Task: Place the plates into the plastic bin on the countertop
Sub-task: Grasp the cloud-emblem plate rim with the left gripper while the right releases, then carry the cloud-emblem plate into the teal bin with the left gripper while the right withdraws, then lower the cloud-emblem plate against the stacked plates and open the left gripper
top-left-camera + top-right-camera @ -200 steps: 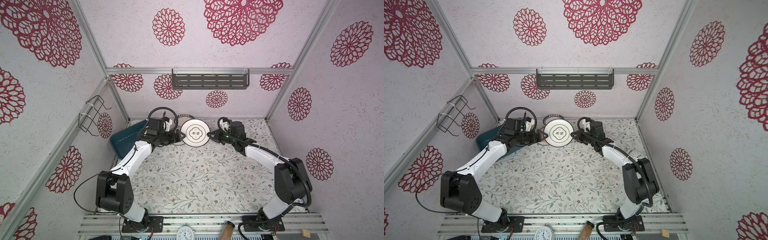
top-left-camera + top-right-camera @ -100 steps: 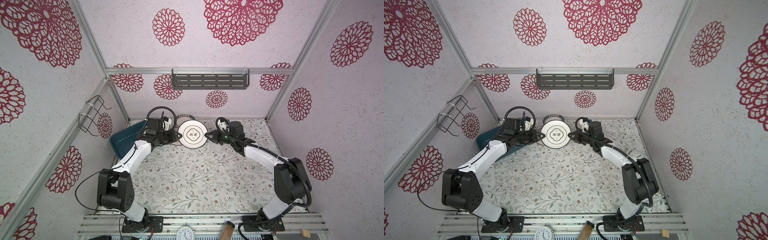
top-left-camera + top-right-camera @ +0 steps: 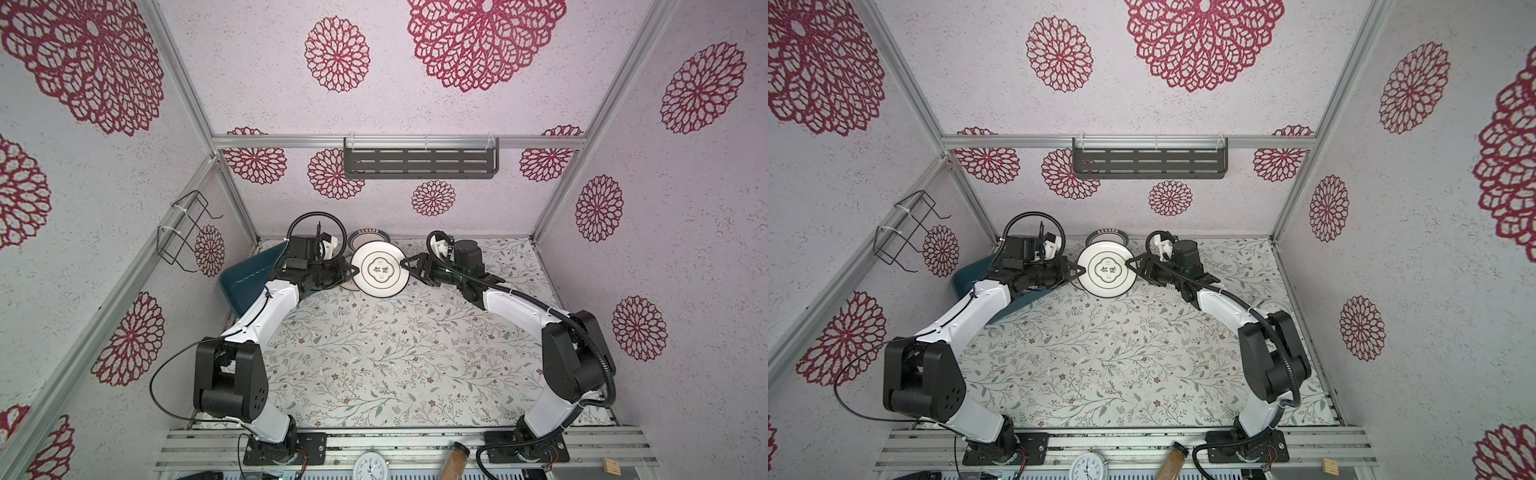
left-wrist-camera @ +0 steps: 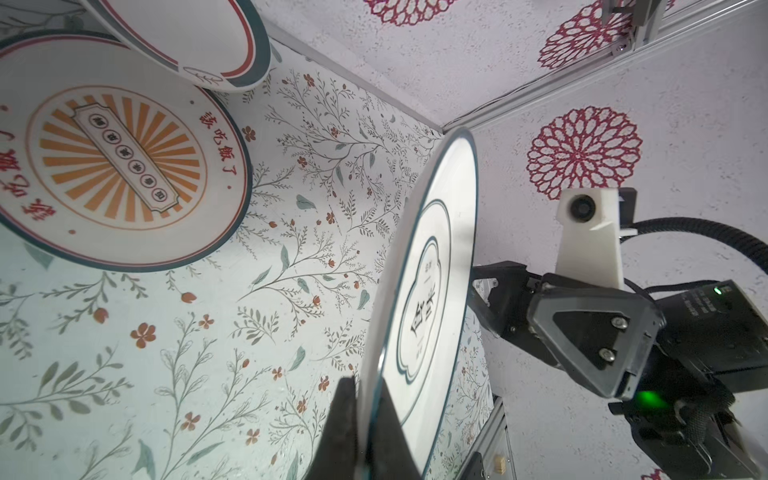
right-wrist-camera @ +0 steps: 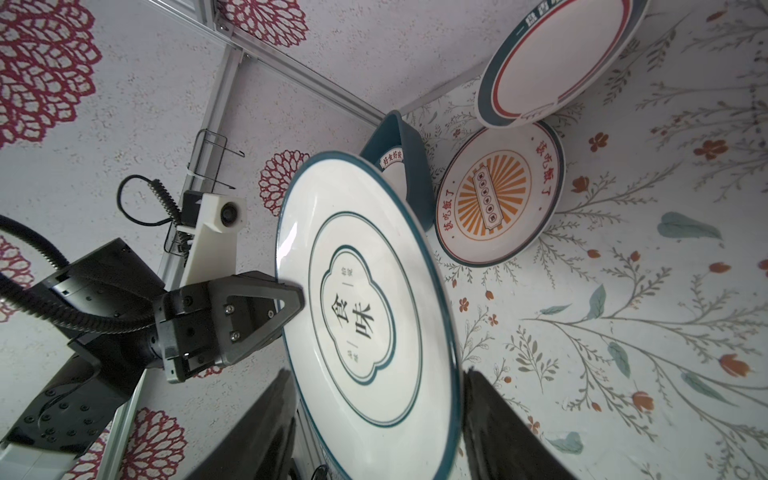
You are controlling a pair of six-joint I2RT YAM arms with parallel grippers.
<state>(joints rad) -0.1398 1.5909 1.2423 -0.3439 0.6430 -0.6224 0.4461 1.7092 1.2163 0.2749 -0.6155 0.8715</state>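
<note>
I see the vine-printed countertop point(image 3: 395, 353), with the teal plastic bin point(image 3: 245, 276) at its far left behind my left arm. A white plate with thin teal rings point(image 3: 379, 274) hangs over the far middle, clear of the surface. My left gripper point(image 3: 353, 271) pinches its rim. My right gripper point(image 3: 406, 268) stands spread, straddling the opposite rim.

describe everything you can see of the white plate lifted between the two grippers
The round glossy white plate has a thin dark teal rim, a ring and a lobed teal frame around two black characters. It looks ceramic and hangs face up above the leaf-printed countertop. The left gripper is clamped on its rim; the right gripper straddles the opposite rim with open jaws.
</note>
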